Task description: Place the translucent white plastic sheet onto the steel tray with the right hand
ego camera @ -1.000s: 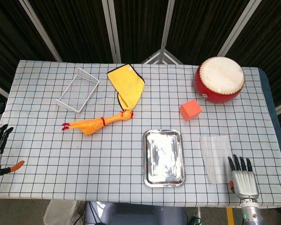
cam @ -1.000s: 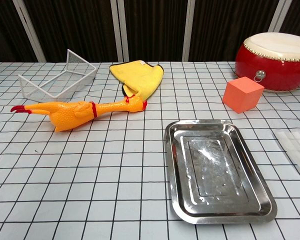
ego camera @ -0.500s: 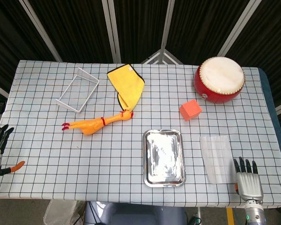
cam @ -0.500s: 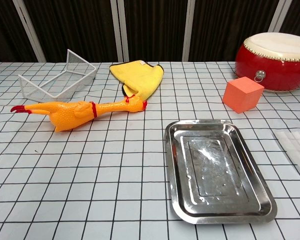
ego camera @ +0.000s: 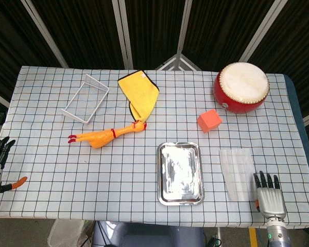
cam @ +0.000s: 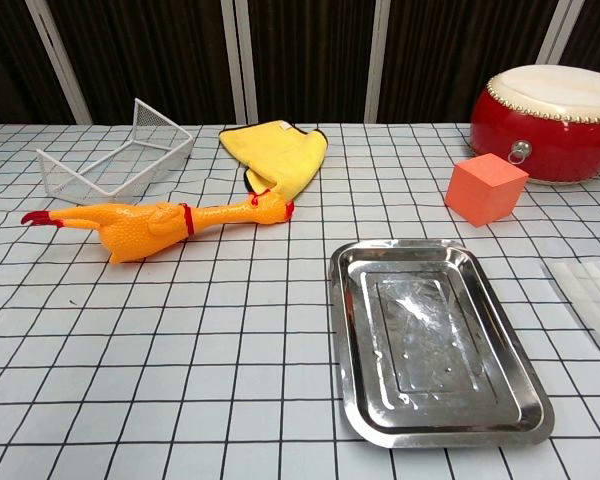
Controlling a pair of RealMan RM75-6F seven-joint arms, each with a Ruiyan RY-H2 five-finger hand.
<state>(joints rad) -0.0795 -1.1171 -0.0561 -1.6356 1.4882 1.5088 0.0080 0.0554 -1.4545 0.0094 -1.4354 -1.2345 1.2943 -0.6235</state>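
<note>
Sheet [ego camera: 236,171] lies flat on the table, its right edge just beside the fingers [ego camera: 267,178] of the right hand [ego camera: 270,195]. Fingers straight, slightly apart, holding nothing. Tray [ego camera: 179,173] sits beside the sheet, toward the thumb side, empty. Step: approach, no grasp yet. Next likely needs an edge pinch. No legible writing.

Robot test lab or studio: table under a gridded white cloth [ego camera: 118,170], black corrugated backdrop panels [ego camera: 149,31] with metal struts behind, and unrelated props laid out, namely rubber chicken [ego camera: 100,137], drum [ego camera: 241,87], orange cube [ego camera: 209,120], wire basket [ego camera: 85,98].
</note>
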